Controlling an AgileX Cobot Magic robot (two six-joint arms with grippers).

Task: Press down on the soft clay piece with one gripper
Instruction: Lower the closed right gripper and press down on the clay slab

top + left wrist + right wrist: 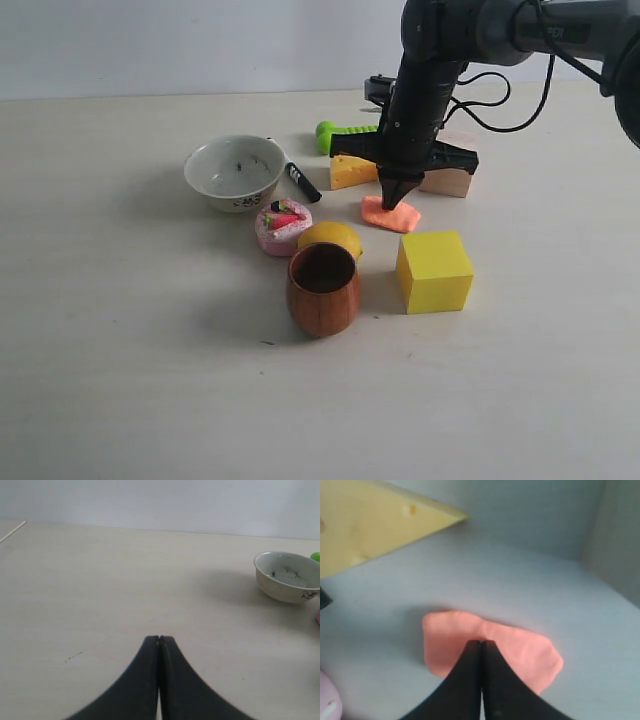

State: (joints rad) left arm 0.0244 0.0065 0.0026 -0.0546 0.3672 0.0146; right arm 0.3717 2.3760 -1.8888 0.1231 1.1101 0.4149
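- Soft clay piece (390,214): flat salmon blob on the surface (120,360), between cheese wedge (352,172) and yellow cube (433,270), touching neither.
- Likely light, very soft, dents easily and may stick to the tips. No grasp needed; push straight down on its middle.
- Right gripper (399,203): jaws closed, holding nothing, tip at the clay's middle, apparently touching.
- Left gripper (159,639): closed, empty, over bare surface; no clay in its view.

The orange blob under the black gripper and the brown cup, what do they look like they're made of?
Orange blob: likely soft clay or putty, matte; it lies flat with uneven rounded edges and no shine. Brown cup: looks like wood with a smooth, slightly glossy finish; its wall shows faint grain-like streaks, though painted plastic is possible.
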